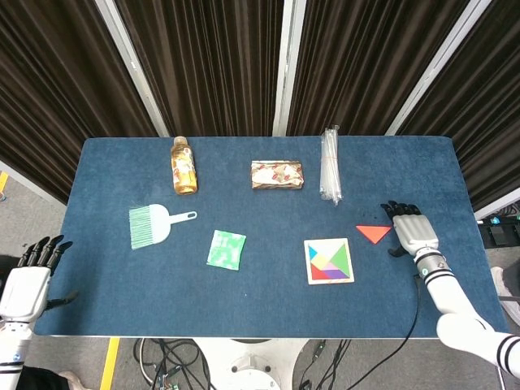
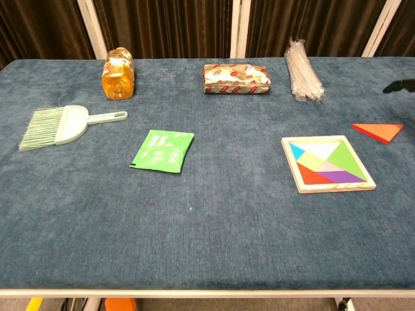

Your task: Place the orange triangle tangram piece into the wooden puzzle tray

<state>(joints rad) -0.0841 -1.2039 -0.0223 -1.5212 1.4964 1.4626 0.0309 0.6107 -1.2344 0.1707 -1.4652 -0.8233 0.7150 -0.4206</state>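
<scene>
The tabletop (image 1: 114,292) is deep blue cloth, and on it the triangle (image 1: 373,233) is orange while the tray (image 1: 329,261) has a pale wood rim around blue, yellow, green, red and purple pieces. The packet (image 1: 226,249) is bright green with white marks, the brush (image 1: 151,225) mint, the bottle (image 1: 184,166) amber. Each hand (image 1: 413,231) is white with black fingers.

From my chest view, my right hand (image 2: 401,85) is almost wholly cut off by the right edge; only dark fingertips poke in. My left hand (image 1: 28,280) is outside that view altogether, and from my head its wrist runs off the bottom left corner. My right forearm leaves the lower right corner too. The print on the bottle (image 1: 184,165) and the wrapped pack (image 1: 277,175) is too small to read.
</scene>
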